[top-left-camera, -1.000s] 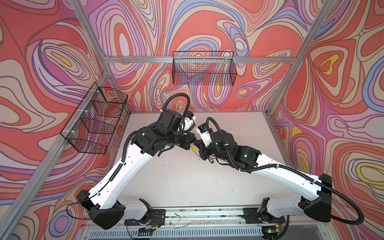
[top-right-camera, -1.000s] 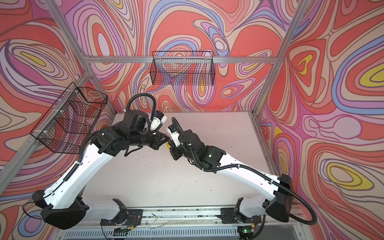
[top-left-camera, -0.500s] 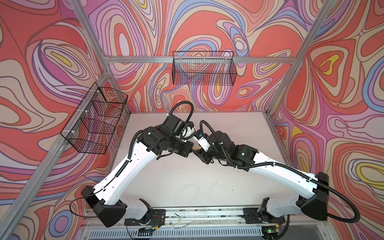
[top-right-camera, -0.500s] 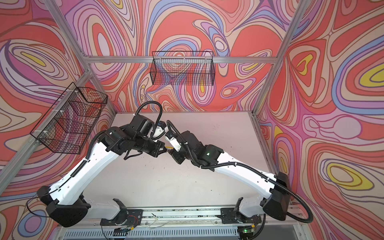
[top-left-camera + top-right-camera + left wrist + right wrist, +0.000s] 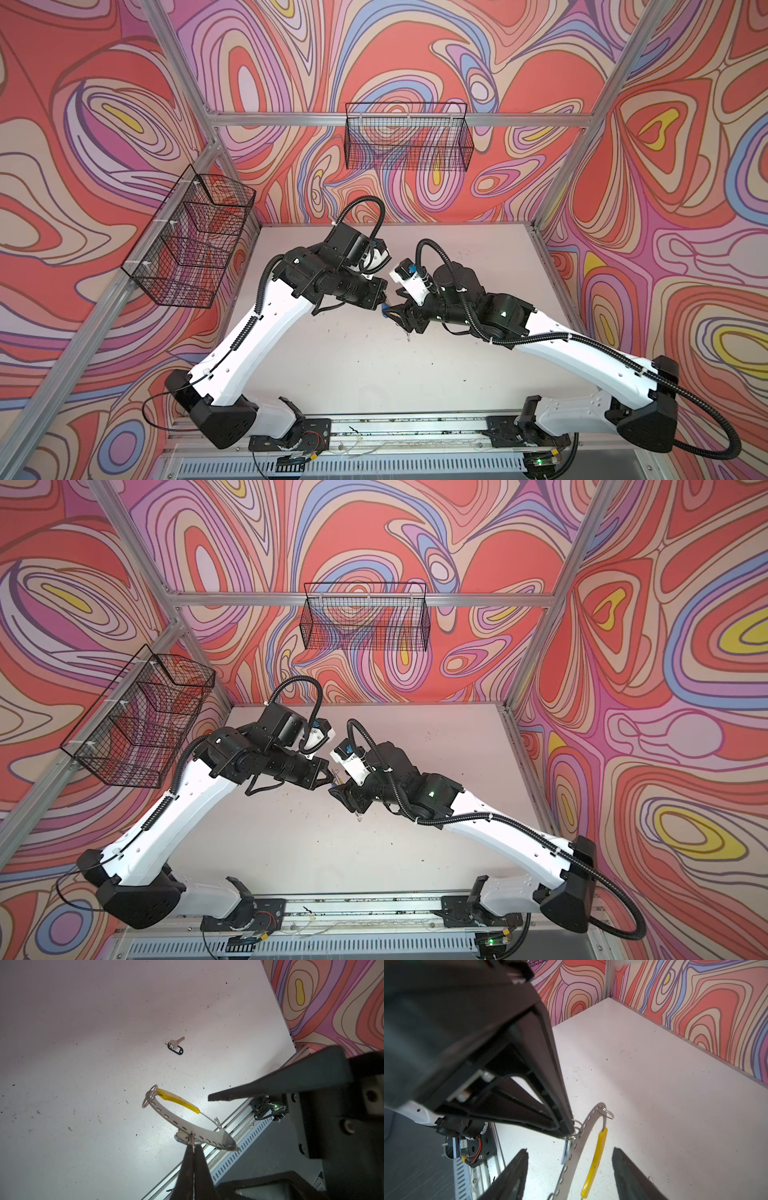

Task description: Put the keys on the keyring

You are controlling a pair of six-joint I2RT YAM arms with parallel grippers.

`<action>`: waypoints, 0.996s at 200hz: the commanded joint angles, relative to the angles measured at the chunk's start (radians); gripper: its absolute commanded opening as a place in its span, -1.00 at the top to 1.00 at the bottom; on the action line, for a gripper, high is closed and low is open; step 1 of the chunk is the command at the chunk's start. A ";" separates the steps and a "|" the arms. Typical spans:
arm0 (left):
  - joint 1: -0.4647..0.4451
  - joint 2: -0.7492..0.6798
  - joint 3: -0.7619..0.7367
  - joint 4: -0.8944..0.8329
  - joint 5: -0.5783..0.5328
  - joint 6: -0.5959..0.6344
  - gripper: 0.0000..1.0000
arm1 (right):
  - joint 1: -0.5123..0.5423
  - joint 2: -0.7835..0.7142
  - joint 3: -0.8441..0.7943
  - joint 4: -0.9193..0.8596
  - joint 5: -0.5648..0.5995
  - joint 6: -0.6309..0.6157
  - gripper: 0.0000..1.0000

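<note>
The keyring (image 5: 188,1125), a grey perforated band with a yellow sleeve (image 5: 178,1101), hangs above the table. My left gripper (image 5: 192,1142) is shut on a small wire loop at its rim. A key with a blue tag (image 5: 565,1151) dangles right beside that grip. My right gripper (image 5: 570,1149) is open, and the keyring (image 5: 579,1147) passes between its fingers untouched. The key with the black tag (image 5: 175,1047) lies flat on the table, apart from both grippers. In both top views the two grippers (image 5: 384,297) (image 5: 345,796) meet tip to tip over mid-table, hiding most of the keyring.
A black wire basket (image 5: 189,245) hangs on the left wall and another (image 5: 407,141) on the back wall. The white table (image 5: 353,365) is specked with crumbs. A metal rail (image 5: 395,424) with the arm bases runs along the front edge.
My right gripper was shut a second ago and now stands open around the keyring. The left gripper stays shut. Both arms shifted a little over mid-table.
</note>
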 commanded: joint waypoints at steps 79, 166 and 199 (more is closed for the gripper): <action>0.005 -0.031 0.011 0.023 0.053 -0.105 1.00 | 0.000 0.033 -0.056 0.233 0.139 0.093 -0.14; 0.005 -0.040 0.007 -0.023 0.049 -0.075 1.00 | 0.000 0.009 -0.063 0.149 0.216 0.086 0.58; 0.005 -0.036 0.010 -0.030 0.046 -0.067 1.00 | 0.000 0.017 -0.056 0.147 0.211 0.081 0.92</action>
